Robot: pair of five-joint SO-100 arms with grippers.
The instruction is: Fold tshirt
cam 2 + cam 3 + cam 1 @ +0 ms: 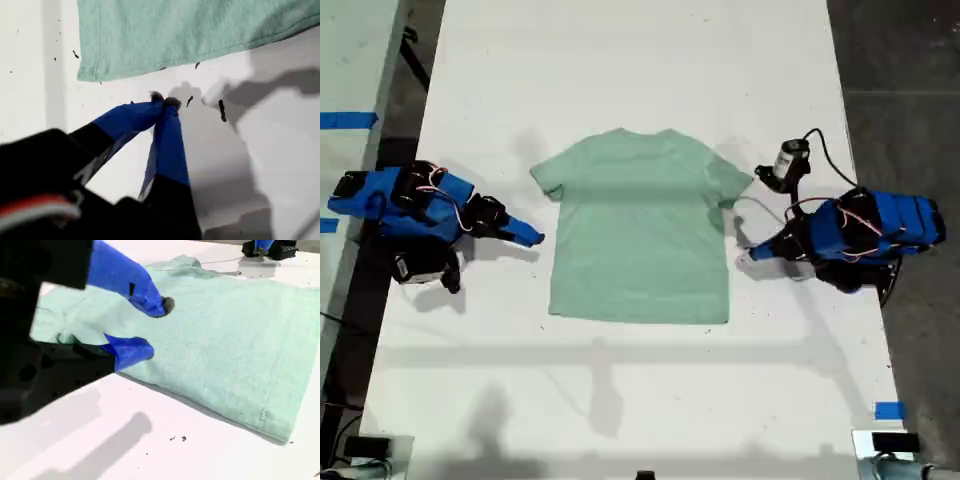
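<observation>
My first pincer [162, 100], at the exterior view's right, was pinched shut just beside the tshirt [640, 225]. My second pincer [150, 327] was partly open over its opposite edge.

The tshirt [640, 235] lies flat on the middle of the table [640, 60]. My second hand [532, 239] sits just beside its side nearest the table's edge on the exterior view's left. My first hand [748, 257] sits just beside the opposite side.

One tshirt [640, 235] lies flat on one white surface [640, 400]. Two blue arms sit beside it, one at the exterior view's left [415, 210], one at its right [860, 232]. Three blue tape pieces show at the edges.
</observation>
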